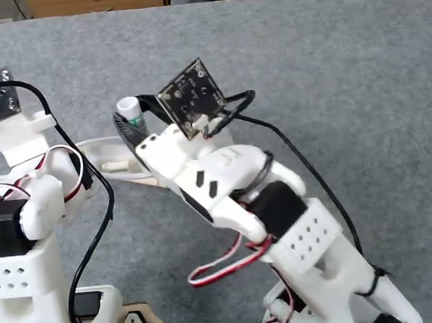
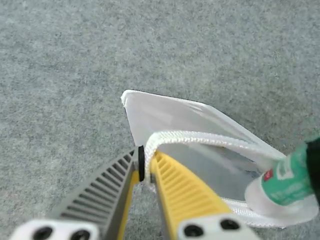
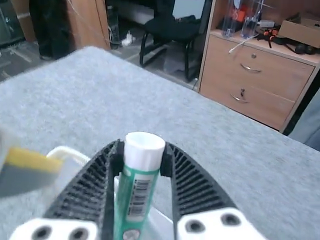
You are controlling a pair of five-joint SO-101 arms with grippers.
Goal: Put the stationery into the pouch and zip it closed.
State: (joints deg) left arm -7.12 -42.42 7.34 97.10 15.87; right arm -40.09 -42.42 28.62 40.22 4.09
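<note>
The glue stick [image 3: 134,195] stood upright, crosswise between the right jaws, which were closed on its green body. Its long axis ran across them and its white cap stuck up above them. From the left wrist view the stick's other, lower end pointed into the pouch [image 2: 170,117] at its open mouth and overlapped the near rim. Whether it touched the rim could not be told.

The pouch lay flat on the counter [image 1: 343,69], white and half see-through. Its woven zip band arched up so that the mouth gaped. The left jaws, one grey and one yellow, were pinched shut on that band at the end of the mouth farthest from the stick. In the high view the pouch's long axis ran slantwise, and the stick rose at its far edge with the cap uppermost.

Much was hidden. The right gripper covered one end of the pouch in the high view. The stick's lower end stuck out below the right jaws. In the left wrist view its body was cut off just beyond the pouch, beside a dark blur. The print on its label was too small to make out.

The counter was covered in grey, carpet-like fabric all around the pouch. Well beyond the pouch, off the counter, stood a wooden drawer cabinet [image 3: 250,85] and a black chair [image 3: 167,30].
</note>
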